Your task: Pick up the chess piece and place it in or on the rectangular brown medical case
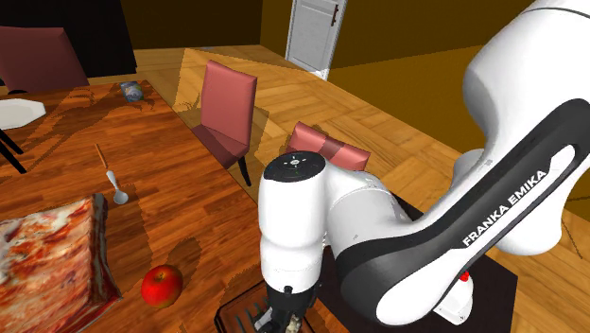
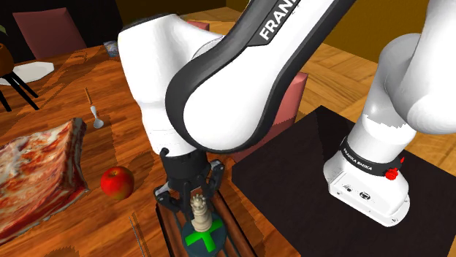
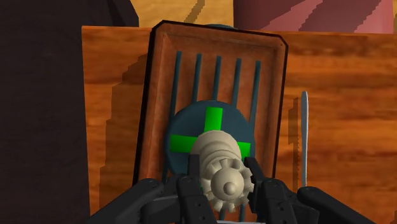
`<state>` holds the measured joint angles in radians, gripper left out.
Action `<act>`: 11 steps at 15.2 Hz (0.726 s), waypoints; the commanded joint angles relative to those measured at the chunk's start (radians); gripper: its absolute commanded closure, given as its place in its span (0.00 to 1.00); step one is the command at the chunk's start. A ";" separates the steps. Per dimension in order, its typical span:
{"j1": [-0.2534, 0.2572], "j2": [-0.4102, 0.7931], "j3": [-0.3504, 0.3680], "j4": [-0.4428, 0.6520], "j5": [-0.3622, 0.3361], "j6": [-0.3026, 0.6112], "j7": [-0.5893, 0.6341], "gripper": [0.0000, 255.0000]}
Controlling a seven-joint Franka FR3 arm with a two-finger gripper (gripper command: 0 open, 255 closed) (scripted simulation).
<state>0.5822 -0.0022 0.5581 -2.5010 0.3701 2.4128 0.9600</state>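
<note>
Looking from the shoulder view, the white arm bends down steeply at the near edge of the desk (image 1: 189,203), and the gripper (image 1: 286,320) hangs low over the dark rim of the brown case (image 1: 234,310); a red apple (image 1: 162,284) lies near, on this view's left.

In the second exterior view the gripper (image 2: 199,204) is closed around the pale chess piece (image 2: 200,216), which stands upright over the green cross (image 2: 204,242) in the middle of the brown case (image 2: 166,225). Its long axis is vertical, crown up, base down toward the cross; I cannot tell whether the base touches it. I think the grasp is from above so that the piece can be set down standing.

In the wrist view the fingers (image 3: 191,194) press the chess piece (image 3: 219,159) from both sides, and its toothed crown points straight at the camera, with the brown case (image 3: 191,54) under it. A thin grey tool (image 3: 304,140) lies beside the case on the desk.
</note>
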 commanded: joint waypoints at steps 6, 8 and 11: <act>0.007 0.103 -0.001 -0.016 -0.038 0.114 0.014 1.00; 0.010 0.136 -0.005 -0.018 -0.053 0.147 0.019 1.00; 0.011 0.136 -0.006 -0.018 -0.053 0.147 0.019 1.00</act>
<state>0.5926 0.1318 0.5527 -2.5185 0.3177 2.5572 0.9789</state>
